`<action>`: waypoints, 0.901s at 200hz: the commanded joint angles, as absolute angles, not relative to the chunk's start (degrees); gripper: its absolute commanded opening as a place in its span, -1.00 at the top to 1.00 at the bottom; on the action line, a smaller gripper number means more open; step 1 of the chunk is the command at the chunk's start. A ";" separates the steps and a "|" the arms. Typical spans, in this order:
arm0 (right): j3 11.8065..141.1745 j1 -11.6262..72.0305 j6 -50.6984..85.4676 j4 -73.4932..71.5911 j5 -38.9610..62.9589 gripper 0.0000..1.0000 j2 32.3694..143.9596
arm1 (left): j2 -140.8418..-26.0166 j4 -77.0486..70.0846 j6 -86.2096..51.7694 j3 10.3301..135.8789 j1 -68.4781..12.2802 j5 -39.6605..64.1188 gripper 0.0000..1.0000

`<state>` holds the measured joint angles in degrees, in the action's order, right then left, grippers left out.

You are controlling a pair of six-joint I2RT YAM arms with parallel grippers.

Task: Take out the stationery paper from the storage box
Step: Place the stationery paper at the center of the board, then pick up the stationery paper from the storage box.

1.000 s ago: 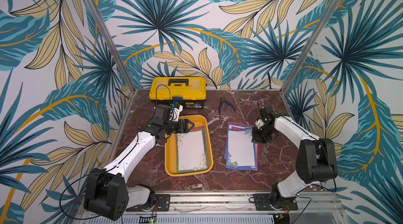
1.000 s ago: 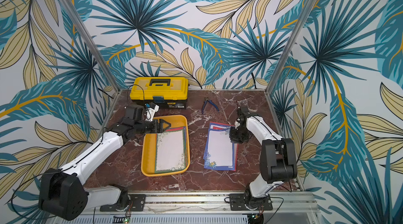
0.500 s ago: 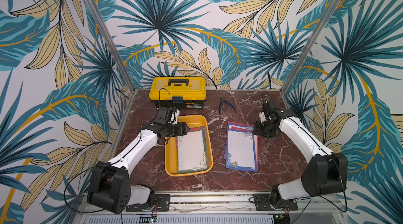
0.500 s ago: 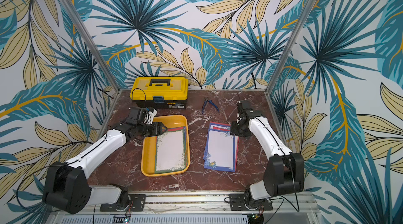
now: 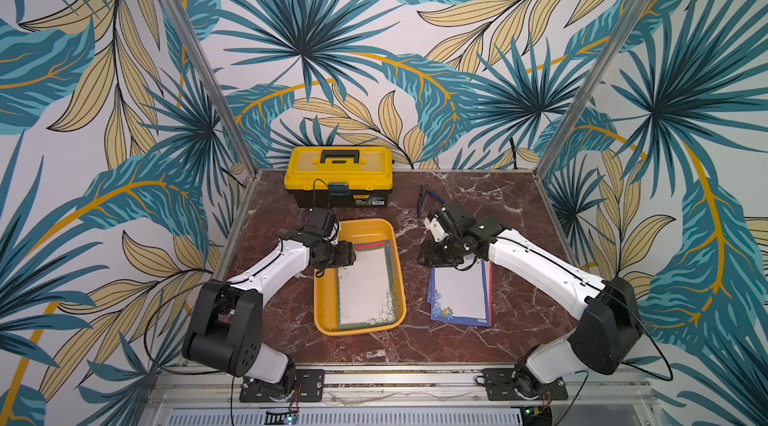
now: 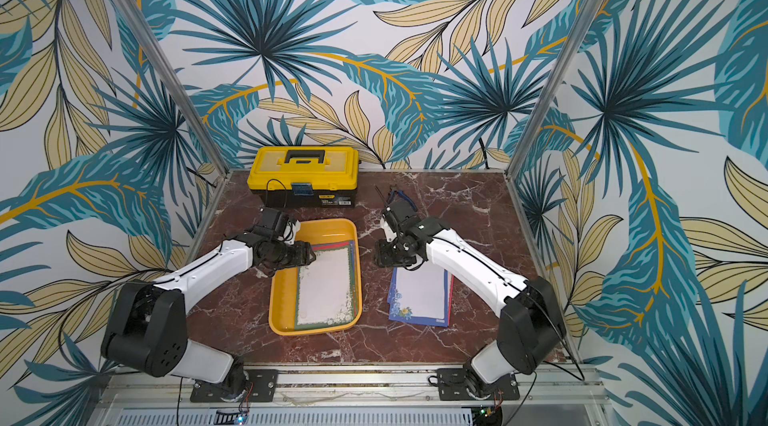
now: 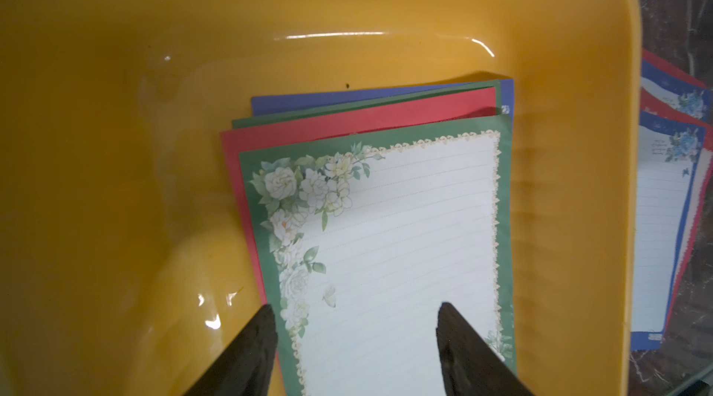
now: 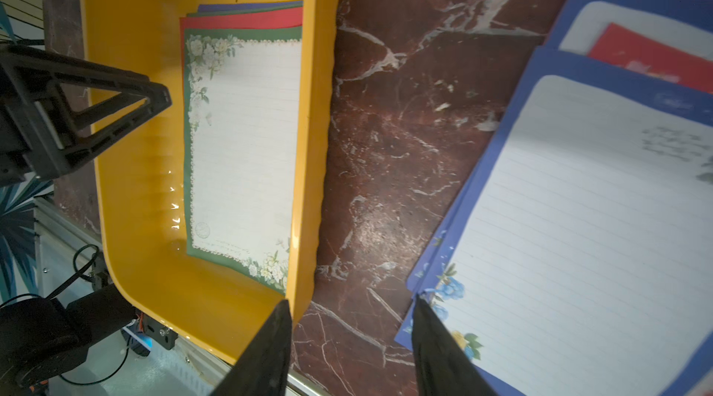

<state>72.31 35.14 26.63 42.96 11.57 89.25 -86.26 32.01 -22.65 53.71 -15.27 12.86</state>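
The storage box (image 5: 323, 303) (image 6: 279, 303) is a shallow orange-yellow tray left of centre on the marble. Stationery paper lies in it, a green-bordered sheet (image 5: 365, 287) (image 7: 405, 239) (image 8: 243, 143) on top of red, green and blue ones. More stationery paper, topped by a blue floral sheet (image 5: 461, 295) (image 6: 419, 293) (image 8: 578, 220), lies fanned on the table to the right. My left gripper (image 5: 347, 255) (image 7: 355, 307) is open over the far left corner of the green sheet. My right gripper (image 5: 428, 255) (image 8: 352, 302) is open and empty, over the marble between the box and the fanned sheets.
A yellow-lidded black toolbox (image 5: 338, 175) stands at the back, behind the storage box. Blue-handled pliers (image 5: 428, 195) lie on the marble behind my right gripper. Patterned walls and metal posts close in the table on three sides.
My right gripper has swung left, from the far right edge of the fanned sheets to the gap beside the box. My left gripper has moved nearer and lower over the sheets in the box.
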 commanded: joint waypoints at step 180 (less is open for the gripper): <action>73.15 39.42 32.40 33.66 17.02 0.12 99.03 | -95.47 32.34 -19.96 55.74 -13.80 15.45 -0.26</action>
<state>73.17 39.20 31.33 35.42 15.92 97.73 -95.18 32.38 -20.62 55.35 -14.52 13.69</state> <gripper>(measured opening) 0.450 0.639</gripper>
